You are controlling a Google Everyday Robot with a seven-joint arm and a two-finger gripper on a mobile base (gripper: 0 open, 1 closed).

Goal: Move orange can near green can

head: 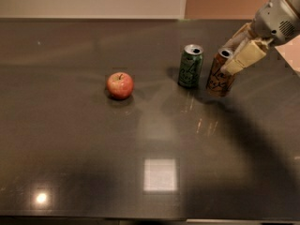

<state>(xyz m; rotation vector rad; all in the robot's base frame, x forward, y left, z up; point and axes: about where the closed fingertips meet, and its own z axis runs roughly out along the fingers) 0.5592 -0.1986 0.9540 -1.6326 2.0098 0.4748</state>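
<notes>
Gripper (234, 54) around shiny orange can (219, 81), beside green can (190, 67)

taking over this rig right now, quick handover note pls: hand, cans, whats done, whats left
Hand: at the right side of the table, closed on the upper part of the orange can.
Orange can: tilted, just right of the green can, with a small gap between them. Cannot tell if its base rests on the table.
Green can: upright and untouched. An apple sits well to its left.
Done: the orange can is beside the green can.
Left: probably set it down upright, open the hand, and back away without knocking either can.
</notes>
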